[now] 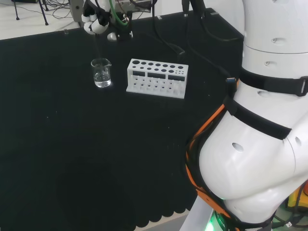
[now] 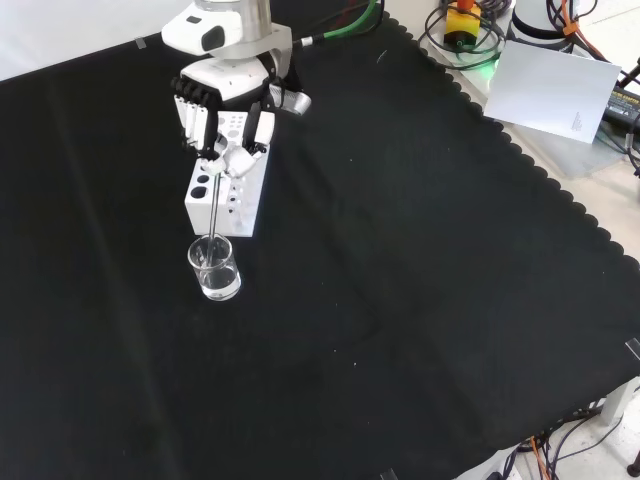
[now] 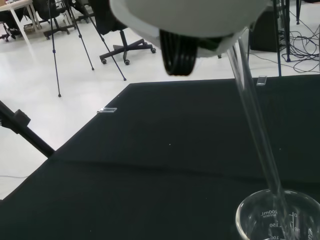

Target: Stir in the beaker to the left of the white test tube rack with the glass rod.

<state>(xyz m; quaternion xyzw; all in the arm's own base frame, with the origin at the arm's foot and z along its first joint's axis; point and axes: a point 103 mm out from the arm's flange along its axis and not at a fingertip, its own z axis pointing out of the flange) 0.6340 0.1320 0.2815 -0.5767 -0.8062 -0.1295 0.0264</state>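
Note:
A small clear glass beaker (image 1: 101, 73) (image 2: 215, 269) (image 3: 279, 215) stands on the black cloth, left of the white test tube rack (image 1: 157, 78) in the head view and in front of the rack (image 2: 227, 195) in the front view. Some clear liquid shows in it. The hand (image 1: 94, 21) (image 2: 225, 115) hangs above the beaker, its fingers curled round the top of a thin glass rod (image 2: 214, 208) (image 3: 255, 120) (image 1: 98, 48). The rod slants down from the hand, and its lower end is inside the beaker's mouth.
The arm's big white links (image 1: 260, 125) stand at the right of the head view. Cables (image 1: 168, 38) trail over the cloth behind the rack. In the front view a white sheet (image 2: 555, 90) and gear lie beyond the cloth's scalloped right edge (image 2: 540, 175).

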